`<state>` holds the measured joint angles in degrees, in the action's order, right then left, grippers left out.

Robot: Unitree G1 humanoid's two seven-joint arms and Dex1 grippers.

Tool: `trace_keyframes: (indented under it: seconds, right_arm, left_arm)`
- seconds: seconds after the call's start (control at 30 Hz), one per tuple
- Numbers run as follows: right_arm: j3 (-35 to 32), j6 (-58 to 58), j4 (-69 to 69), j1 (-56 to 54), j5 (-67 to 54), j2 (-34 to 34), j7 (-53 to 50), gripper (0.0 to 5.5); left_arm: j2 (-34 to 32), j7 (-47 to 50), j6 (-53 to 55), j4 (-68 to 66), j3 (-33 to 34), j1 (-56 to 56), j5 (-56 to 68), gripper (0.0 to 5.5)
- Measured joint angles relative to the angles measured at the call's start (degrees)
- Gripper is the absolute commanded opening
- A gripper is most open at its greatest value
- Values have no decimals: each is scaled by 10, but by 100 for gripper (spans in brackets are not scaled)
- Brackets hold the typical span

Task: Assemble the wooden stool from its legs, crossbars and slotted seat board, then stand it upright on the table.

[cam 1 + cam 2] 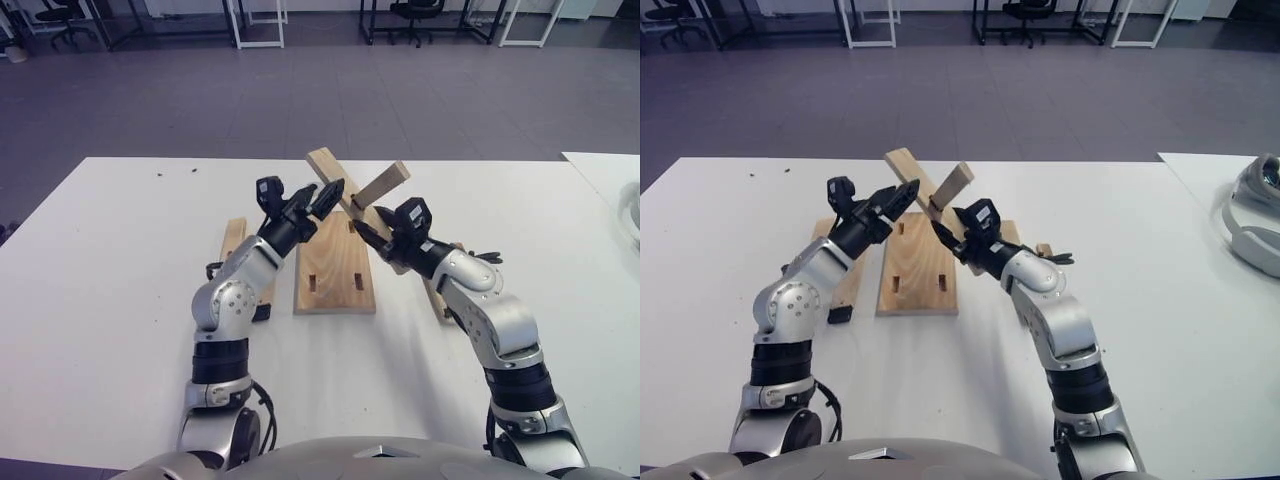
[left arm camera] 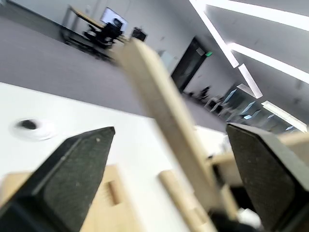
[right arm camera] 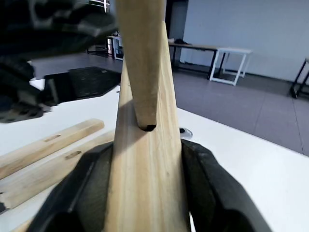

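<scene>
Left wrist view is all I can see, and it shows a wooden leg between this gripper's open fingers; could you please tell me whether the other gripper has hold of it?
Observer: Yes, the right gripper is shut on the leg, nearer its lower end than the left gripper.
Operator: Thank you. Where is the seat board?
Observer: The slotted seat board lies flat on the table, below both grippers.
Operator: Are any parts lying out of my sight?
Observer: A second leg lies flat on the table beneath the left arm.
</scene>
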<state>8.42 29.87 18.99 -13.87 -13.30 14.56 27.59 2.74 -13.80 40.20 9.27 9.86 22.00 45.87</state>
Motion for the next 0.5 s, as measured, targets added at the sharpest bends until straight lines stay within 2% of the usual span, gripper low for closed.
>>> trace_keyframes:
  seconds: [0.03, 0.17, 0.2, 0.5]
  right_arm:
    - [5, -14, 3, 2, -1, 0, 9, 208]
    - [17, -59, 19, 15, -5, 0, 33, 208]
    - [19, -65, 20, 19, -5, 0, 36, 208]
    - [26, -104, 21, 32, -5, 5, 58, 208]
  left_arm:
    - [4, 12, 17, 0, 14, 8, 29, 424]
    - [8, 45, 43, 4, 56, 12, 99, 340]
    - [9, 48, 44, 5, 61, 12, 111, 335]
    - [14, 58, 54, 39, 69, -6, 214, 184]
